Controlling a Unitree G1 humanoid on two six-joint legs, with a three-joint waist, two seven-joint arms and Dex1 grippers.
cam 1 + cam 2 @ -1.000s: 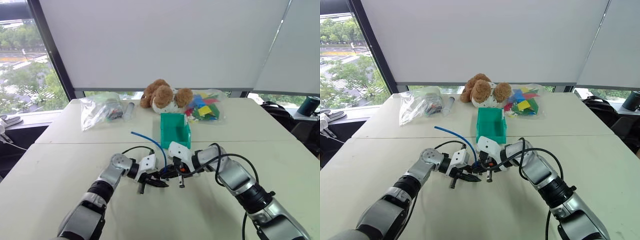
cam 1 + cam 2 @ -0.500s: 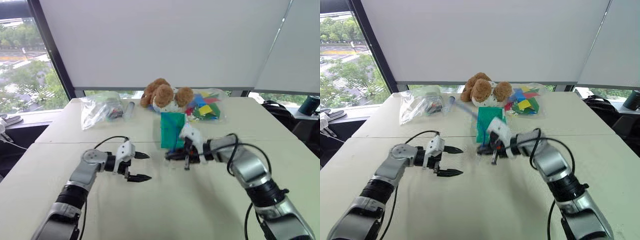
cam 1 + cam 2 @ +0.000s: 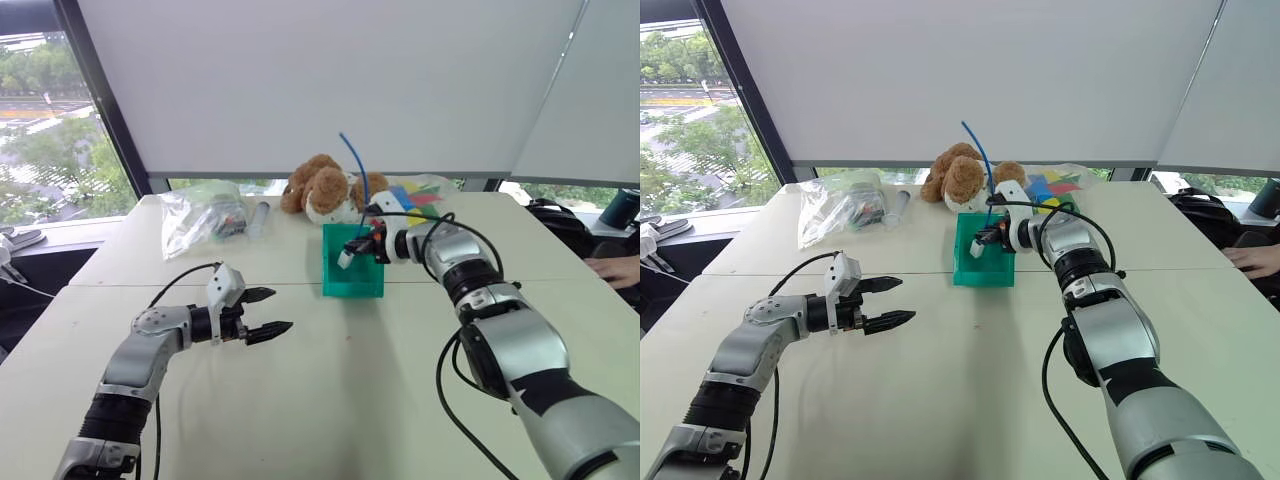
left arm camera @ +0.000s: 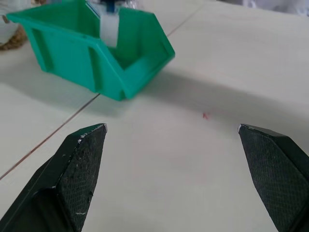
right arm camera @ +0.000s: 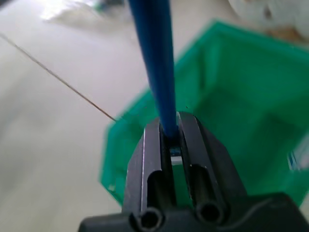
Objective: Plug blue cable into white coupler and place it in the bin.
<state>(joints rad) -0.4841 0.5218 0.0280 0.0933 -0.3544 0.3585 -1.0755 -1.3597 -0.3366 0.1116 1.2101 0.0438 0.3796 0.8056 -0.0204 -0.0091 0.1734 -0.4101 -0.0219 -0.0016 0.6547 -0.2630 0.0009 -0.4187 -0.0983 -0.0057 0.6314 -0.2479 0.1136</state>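
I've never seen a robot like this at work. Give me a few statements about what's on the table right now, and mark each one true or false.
1. The right gripper is clamped on the blue cable. True.
2. The left gripper is shut. False: it stands open, holding nothing.
3. The white coupler hangs over the bin. True.
4. The teddy bear sits inside the bin. False: it sits behind it.

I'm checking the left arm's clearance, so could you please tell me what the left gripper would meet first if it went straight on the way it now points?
Probably the small teal-green plastic bin: it lies ahead of the open left gripper, somewhat off-centre, with bare table between. Depth is unclear.
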